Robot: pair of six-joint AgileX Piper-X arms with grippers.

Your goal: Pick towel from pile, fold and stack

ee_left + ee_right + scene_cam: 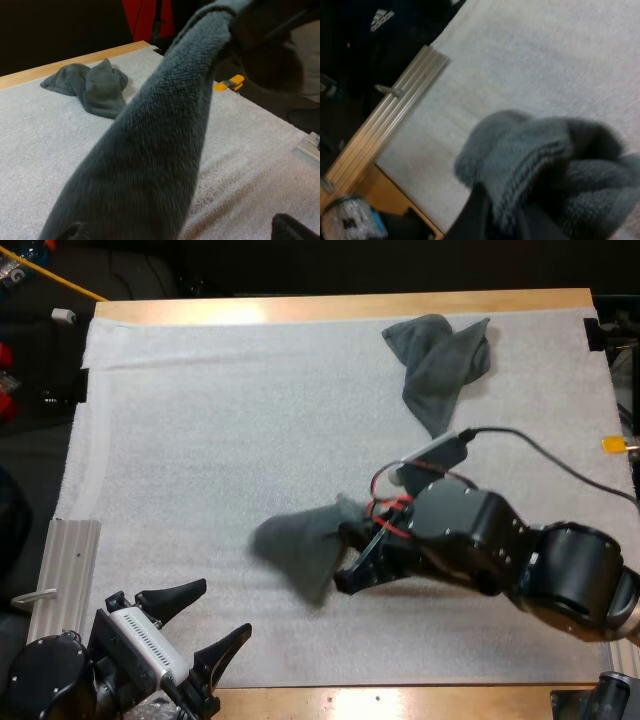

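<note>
At the left edge of the high view a ribbed metal rail lies along the side of the wooden table. Just beside the rail, the white mat begins, with its fine, foamy grain.

In the lower left corner the left gripper hovers over the mat's near edge. Its two tapered black fingers are spread wide and clear of everything.

Low in the middle of the frame, the held towel is a dark grey-green terry cloth. It is drawn into a soft, lopsided wedge that trails to the left of the right gripper, whose jaws are clenched on the cloth's right end. In the right wrist view the towel bunches into thick, looped folds with a stitched hem against a black finger, and the rail lies beyond it. In the left wrist view the same towel stretches as one long, nubbly band. I cannot tell whether its low end touches the mat.

At the upper right of the high view, near the mat's far edge, the crumpled towel lies in a rumpled heap with two peaked flaps. It is well apart from both grippers. The left wrist view shows it beyond the stretched band, near the table's wooden border.
</note>
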